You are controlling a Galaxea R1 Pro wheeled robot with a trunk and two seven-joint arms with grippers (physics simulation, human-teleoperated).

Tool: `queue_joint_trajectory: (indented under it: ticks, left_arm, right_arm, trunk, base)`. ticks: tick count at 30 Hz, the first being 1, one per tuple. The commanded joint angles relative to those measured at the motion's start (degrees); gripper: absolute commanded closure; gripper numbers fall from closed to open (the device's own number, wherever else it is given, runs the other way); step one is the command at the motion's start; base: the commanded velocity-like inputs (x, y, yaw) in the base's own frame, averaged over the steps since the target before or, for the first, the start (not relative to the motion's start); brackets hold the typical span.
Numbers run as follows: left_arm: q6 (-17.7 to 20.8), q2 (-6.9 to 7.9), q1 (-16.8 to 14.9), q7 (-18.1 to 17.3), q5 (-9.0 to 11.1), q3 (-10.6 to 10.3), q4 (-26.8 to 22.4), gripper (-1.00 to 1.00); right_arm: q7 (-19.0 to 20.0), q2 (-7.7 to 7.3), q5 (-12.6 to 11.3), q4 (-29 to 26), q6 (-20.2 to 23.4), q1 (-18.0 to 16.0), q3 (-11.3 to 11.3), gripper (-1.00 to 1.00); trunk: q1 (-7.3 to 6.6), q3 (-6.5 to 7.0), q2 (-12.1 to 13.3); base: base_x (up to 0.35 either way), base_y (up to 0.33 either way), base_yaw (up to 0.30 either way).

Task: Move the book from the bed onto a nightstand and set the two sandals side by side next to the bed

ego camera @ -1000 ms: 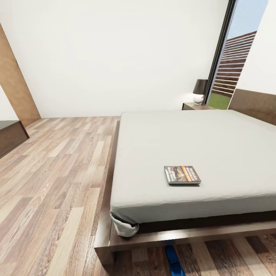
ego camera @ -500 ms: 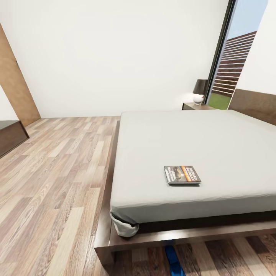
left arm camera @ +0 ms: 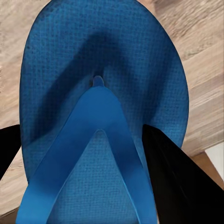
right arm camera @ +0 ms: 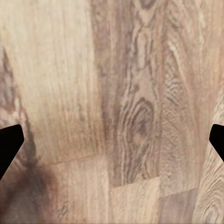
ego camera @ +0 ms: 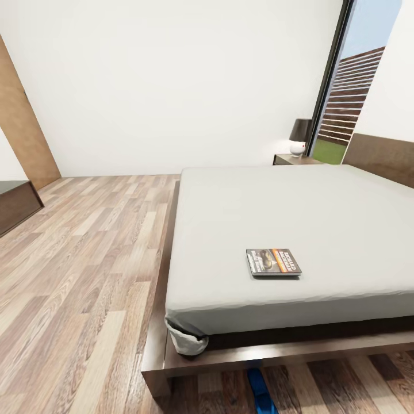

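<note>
Bed (ego camera: 299,213): plain light-grey mattress, dark brown wood frame. Book (ego camera: 273,261): dark grey cover, orange band, white lettering. Sandal (left arm camera: 100,112): bright blue, fine dotted texture on sole, smooth blue strap. Floor (right arm camera: 112,93): wood planks, mixed tan and grey-brown, dark knot grain. Walls (ego camera: 172,86): white. Lamp (ego camera: 299,135): dark shade, white base.

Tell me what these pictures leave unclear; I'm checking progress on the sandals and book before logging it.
- Sandal, head view: mostly cut off by the bottom edge and the bed frame.
- Left gripper, left wrist view: its fingers flank a sandal; contact cannot be judged.
- Second sandal: unclear whether these are two.
- Nightstand, head view: mostly hidden behind the bed.
- Book: lettering too small.
</note>
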Motion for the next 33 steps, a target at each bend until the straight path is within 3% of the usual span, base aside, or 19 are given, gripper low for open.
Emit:
queue_joint_trajectory:
  ticks: [1, 5, 9, 10, 15, 16, 20, 23, 33]
  left_arm:
    - [0.0, 0.0, 0.0, 0.1, -0.3, -0.5, 0.0, 1.0]
    - [-0.3, 0.0, 0.0, 1.4, -3.4, -1.9, -0.1, 1.0]
    - [-0.5, 0.0, 0.0, 3.8, -7.6, -4.3, -0.1, 1.0]
    - [-0.6, -0.01, 0.0, 5.4, -9.5, -5.1, -0.2, 1.0]
    - [-0.7, -0.06, 0.0, 8.8, -14.9, -6.1, -0.4, 1.0]
    - [-0.7, -0.1, -0.1, 9.5, -17.1, -6.3, -0.5, 1.0]
    - [-0.5, -0.35, -0.5, 10.4, -20.9, -6.5, -0.7, 1.0]
    - [-0.4, -0.69, -0.6, 10.6, -22.2, -6.6, -1.5, 1.0]
    - [-0.3, -1.5, -0.7, 10.4, -23.2, -7.5, -2.8, 1.0]
  right_arm:
    - [0.2, -0.01, -0.5, 0.1, 0.1, -0.1, 0.5, -1.0]
    - [0.2, 0.0, -0.5, 0.1, 0.1, -0.1, 0.5, -1.0]
    - [0.2, 0.0, -0.5, 0.1, 0.1, -0.1, 0.6, -1.0]
    - [0.2, 0.02, -0.5, 0.1, -0.4, 0.0, 0.6, -1.0]
    - [0.3, 0.13, -0.5, 0.3, -3.1, -0.1, 0.6, -1.0]
    - [0.3, 0.14, -0.5, 0.3, -3.6, -0.1, 0.7, -1.0]
    - [0.4, 0.17, -0.5, 0.5, -4.4, -0.1, 0.7, -1.0]
    - [0.4, 0.12, -0.5, 0.5, -4.6, 0.0, 0.7, -1.0]
    - [0.4, 0.14, -0.5, 0.5, -4.7, 0.0, 0.7, -1.0]
  trunk:
    - [-0.01, -0.05, 0.0]
    - [-0.01, -0.05, 0.0]
    - [-0.01, -0.05, 0.0]
    - [-0.01, -0.05, 0.0]
    - [-0.01, -0.05, 0.0]
    - [-0.01, -0.05, 0.0]
    - [-0.01, -0.05, 0.0]
    - [-0.01, -0.05, 0.0]
    - [-0.01, -0.05, 0.0]
  base:
    - [0.0, 0.0, 0.0]
    - [0.0, 0.0, 0.0]
    - [0.0, 0.0, 0.0]
    - [0.0, 0.0, 0.0]
    - [0.0, 0.0, 0.0]
    - [0.0, 0.0, 0.0]
    - [0.0, 0.0, 0.0]
    - [0.0, 0.0, 0.0]
    - [0.0, 0.0, 0.0]
